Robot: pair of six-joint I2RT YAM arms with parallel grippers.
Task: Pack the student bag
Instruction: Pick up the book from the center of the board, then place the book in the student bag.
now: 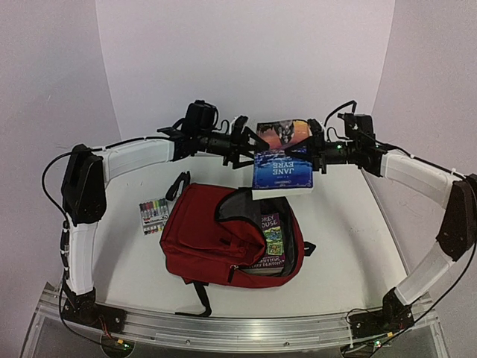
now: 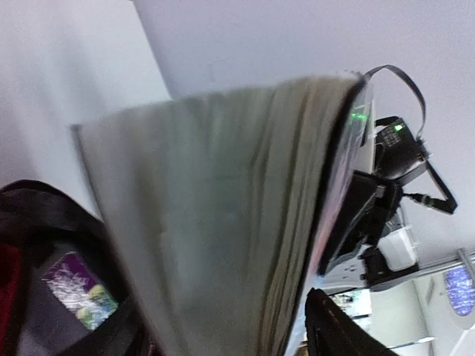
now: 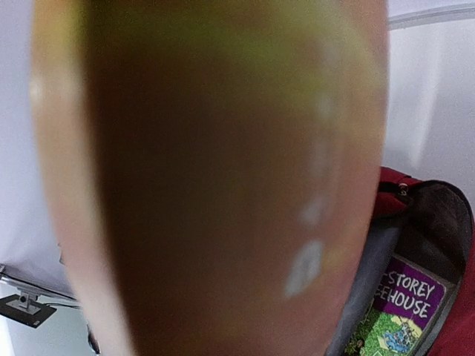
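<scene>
The student bag (image 1: 201, 239) lies open on the white table, dark red with grey lining, several books (image 1: 273, 240) inside. My left gripper (image 1: 244, 151) is high above it, open at the left edge of a thick blue "Jane Eyre" book (image 1: 282, 170). In the left wrist view its page edge (image 2: 223, 215) fills the frame, one black finger (image 2: 341, 330) beside the cover. My right gripper (image 1: 314, 153) holds the same book (image 1: 283, 133) by its right edge. That cover (image 3: 215, 170) blocks the right wrist view and hides the fingers. The bag (image 3: 445, 215) shows below.
A pack of coloured markers (image 1: 153, 215) lies on the table left of the bag. A black strap loop (image 1: 177, 185) sticks out at the bag's top left, another strap (image 1: 200, 298) at the front. A purple "Storey House" book (image 3: 410, 295) sits in the bag's mouth.
</scene>
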